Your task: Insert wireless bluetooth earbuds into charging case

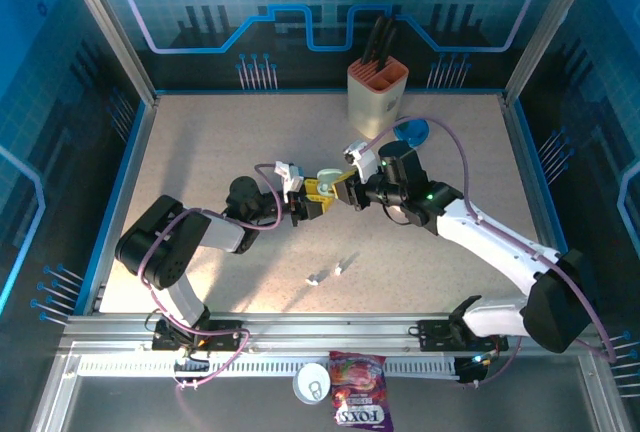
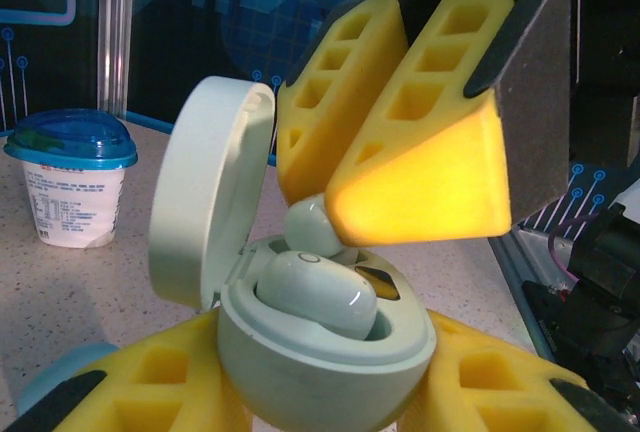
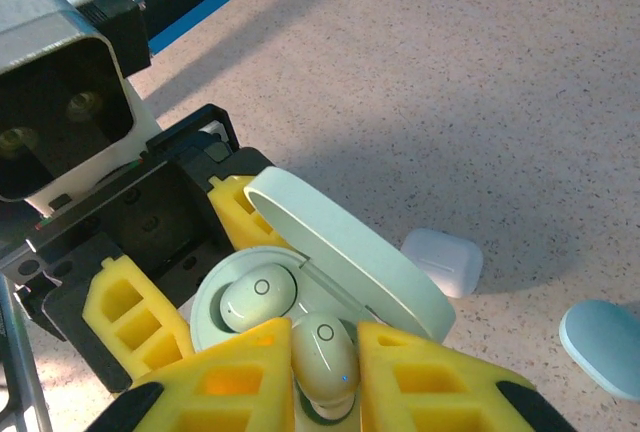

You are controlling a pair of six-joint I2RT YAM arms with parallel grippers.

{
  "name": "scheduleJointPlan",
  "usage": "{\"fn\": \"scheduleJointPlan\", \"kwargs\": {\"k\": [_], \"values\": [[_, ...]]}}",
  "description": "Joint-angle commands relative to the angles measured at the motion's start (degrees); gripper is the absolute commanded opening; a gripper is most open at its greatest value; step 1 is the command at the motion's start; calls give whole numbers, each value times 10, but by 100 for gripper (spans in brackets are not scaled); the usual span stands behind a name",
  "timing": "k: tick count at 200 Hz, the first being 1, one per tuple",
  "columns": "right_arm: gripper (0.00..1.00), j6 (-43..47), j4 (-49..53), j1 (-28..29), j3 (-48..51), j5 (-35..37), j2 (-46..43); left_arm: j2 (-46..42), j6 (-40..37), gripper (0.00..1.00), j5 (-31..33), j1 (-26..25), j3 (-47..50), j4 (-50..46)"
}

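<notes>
We have the left gripper (image 2: 320, 397) clamped on the open mint charging case (image 2: 300, 357), one earbud (image 2: 318, 294) already seated. The right gripper (image 3: 325, 392) pinches the second earbud (image 3: 324, 352) at the free slot (image 2: 378, 282). We judge it roughly halfway: seating it and closing the lid (image 2: 205, 202) remain.

Pale-green earbud (image 2: 318, 292) seated in open case (image 2: 320, 367); second earbud (image 3: 325, 354) upright alongside.

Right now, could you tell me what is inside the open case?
One pale green earbud sits seated; the right jaws hold a second earbud at the other socket, which they cover.
</notes>
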State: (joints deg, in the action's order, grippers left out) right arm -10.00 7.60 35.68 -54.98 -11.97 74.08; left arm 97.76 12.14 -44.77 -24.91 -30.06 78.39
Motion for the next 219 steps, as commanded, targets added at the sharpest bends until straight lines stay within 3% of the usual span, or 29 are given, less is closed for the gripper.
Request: {"fn": "scheduleJointPlan", "kwargs": {"k": [1, 32, 68, 93, 143, 178, 219], "values": [[22, 6, -15, 7, 4, 7, 5, -18, 4, 28, 8, 3, -11, 19], [24, 2, -13, 6, -3, 5, 2, -16, 4, 29, 10, 3, -10, 19], [44, -7, -18, 4, -8, 10, -20, -17, -2, 29, 9, 5, -7, 19], [49, -12, -28, 1, -7, 5, -37, -14, -8, 29, 8, 6, -3, 20], [50, -76, -64, -23, -18, -37, -34, -11, -19, 29, -9, 7, -1, 19], [41, -103, -2, -46, -71, -46, 20, -12, -22, 29, -17, 7, 3, 19], [39, -98, 53, -49, -111, -75, 69, -18, -23, 29, -10, 8, 8, 19]]}}
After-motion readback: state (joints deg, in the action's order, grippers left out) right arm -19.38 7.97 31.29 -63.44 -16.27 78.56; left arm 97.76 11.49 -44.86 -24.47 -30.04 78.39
